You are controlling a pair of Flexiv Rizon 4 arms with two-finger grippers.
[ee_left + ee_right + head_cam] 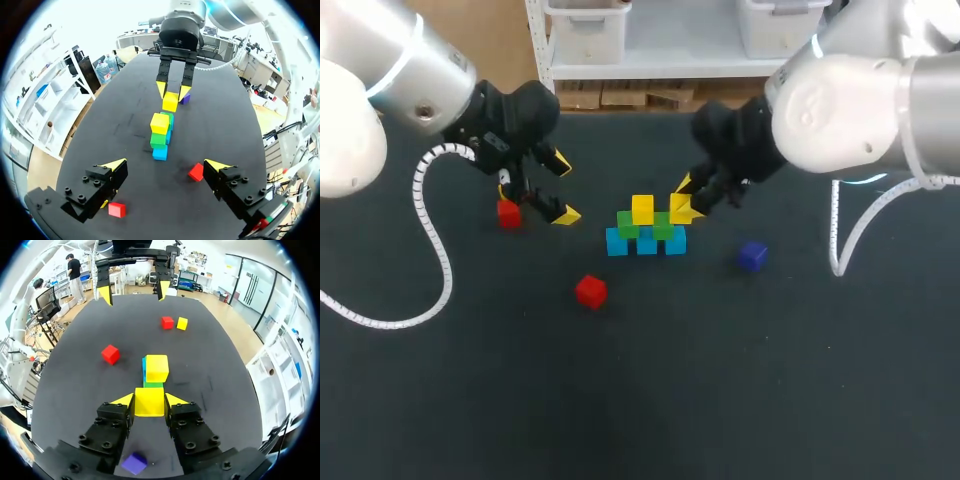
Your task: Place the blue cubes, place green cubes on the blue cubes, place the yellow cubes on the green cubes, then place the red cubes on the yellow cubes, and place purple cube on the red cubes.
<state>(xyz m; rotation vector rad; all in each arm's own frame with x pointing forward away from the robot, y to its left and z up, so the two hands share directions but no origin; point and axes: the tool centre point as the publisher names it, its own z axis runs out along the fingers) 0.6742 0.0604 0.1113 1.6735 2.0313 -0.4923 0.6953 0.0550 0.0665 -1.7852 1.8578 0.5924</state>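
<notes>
Yellow cube (681, 208) is sitting clamped in the right gripper (149, 400), its jaws pressing it from both sides, and it is hanging right of centre in the head view, just beside the right end of the stack. So the yellow layer looks like the step in hand. The blue cubes (646, 242) are lying in a row in the middle of the desk (720, 380), the green cubes (663, 227) are resting on them, and one placed yellow cube (642, 209) is already sitting on the greens. The next move, as I read it, is asking the right arm to bring its cube over the green layer next to that first yellow, set it down square and let go without nudging anything; room up there is looking tight. The left gripper (558, 188) is hovering at the upper left with its jaws wide apart and empty, near one red cube (508, 213), and a spare yellow cube (182, 323) is lying right next to that red. The other red cube (591, 291) is waiting below and left of the stack, and the purple cube (752, 256) is sitting off to the right. As for containers, none is showing on the desk; every loose cube is lying straight on the dark surface.
</notes>
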